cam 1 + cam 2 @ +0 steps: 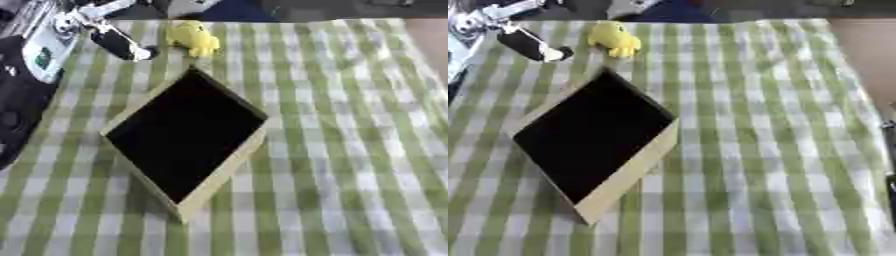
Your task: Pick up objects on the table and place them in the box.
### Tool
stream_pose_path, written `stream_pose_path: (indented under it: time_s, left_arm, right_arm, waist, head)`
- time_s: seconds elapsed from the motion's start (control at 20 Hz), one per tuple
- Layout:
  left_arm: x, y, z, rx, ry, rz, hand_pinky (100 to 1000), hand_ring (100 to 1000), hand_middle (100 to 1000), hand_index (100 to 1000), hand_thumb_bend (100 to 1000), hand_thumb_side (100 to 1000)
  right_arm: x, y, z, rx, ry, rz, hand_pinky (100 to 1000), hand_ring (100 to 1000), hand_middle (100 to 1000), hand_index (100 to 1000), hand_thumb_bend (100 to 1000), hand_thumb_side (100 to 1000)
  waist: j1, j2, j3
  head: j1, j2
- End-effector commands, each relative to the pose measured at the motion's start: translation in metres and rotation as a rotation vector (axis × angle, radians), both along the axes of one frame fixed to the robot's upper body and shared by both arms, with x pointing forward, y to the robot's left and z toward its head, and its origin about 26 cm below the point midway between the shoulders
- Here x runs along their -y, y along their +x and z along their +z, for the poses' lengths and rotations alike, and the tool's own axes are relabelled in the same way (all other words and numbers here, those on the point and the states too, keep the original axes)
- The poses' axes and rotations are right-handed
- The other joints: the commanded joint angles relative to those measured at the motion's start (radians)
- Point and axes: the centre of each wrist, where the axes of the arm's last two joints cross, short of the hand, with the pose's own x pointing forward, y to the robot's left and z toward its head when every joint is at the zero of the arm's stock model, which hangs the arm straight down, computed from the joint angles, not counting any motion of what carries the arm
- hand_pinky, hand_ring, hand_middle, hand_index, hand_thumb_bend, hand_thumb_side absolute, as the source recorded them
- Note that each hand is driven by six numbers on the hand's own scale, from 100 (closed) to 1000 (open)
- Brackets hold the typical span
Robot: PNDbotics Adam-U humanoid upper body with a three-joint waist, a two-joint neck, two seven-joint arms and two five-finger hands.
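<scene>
1. Yellow toy (193, 38) sits in the upper left of the frame, just beyond the box (219, 175).
2. My left robot hand (118, 42) hangs beside it; I cannot tell its fingers' state.
3. A sideways reach may knock it off the table (350, 150).

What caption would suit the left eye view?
Robot's left hand hovers beside a small yellow toy, behind an open dark-lined cardboard box on green-checked cloth.
</scene>
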Motion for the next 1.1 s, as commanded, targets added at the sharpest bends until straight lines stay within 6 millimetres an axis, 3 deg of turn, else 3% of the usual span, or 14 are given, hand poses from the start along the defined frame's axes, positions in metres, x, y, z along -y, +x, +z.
stream_pose_path:
  time_s: [0.05, 0.55, 0.7, 1.1]
  left_arm:
    - [-0.008, -0.005, 0.017, 0.038, 0.011, 0.014, 840, 884, 862, 875, 362, 201]
    - [-0.004, -0.006, 0.022, 0.068, 0.019, 0.024, 844, 891, 872, 915, 520, 277]
    - [-0.002, -0.005, 0.023, 0.085, 0.018, 0.028, 845, 896, 876, 917, 524, 289]
    - [0.000, -0.005, 0.028, 0.140, -0.018, 0.030, 840, 897, 879, 918, 415, 271]
  right_arm:
    - [0.002, -0.005, 0.009, 0.032, -0.010, 0.001, 738, 751, 669, 828, 100, 1000]
    - [0.003, -0.005, 0.010, 0.036, -0.006, -0.002, 736, 748, 664, 825, 100, 1000]
    - [0.003, -0.006, 0.011, 0.035, -0.005, 0.001, 736, 747, 663, 825, 100, 1000]
    - [0.002, -0.006, 0.012, 0.034, -0.008, 0.005, 736, 746, 660, 822, 100, 1000]
  waist:
    - [0.001, -0.024, 0.001]
    - [-0.001, -0.005, 0.000]
    - [0.001, 0.001, -0.008]
    - [0.005, 0.011, -0.028]
  head:
    - [0.005, -0.011]
    - [0.017, -0.010]
    - [0.023, -0.012]
    - [0.033, -0.017]
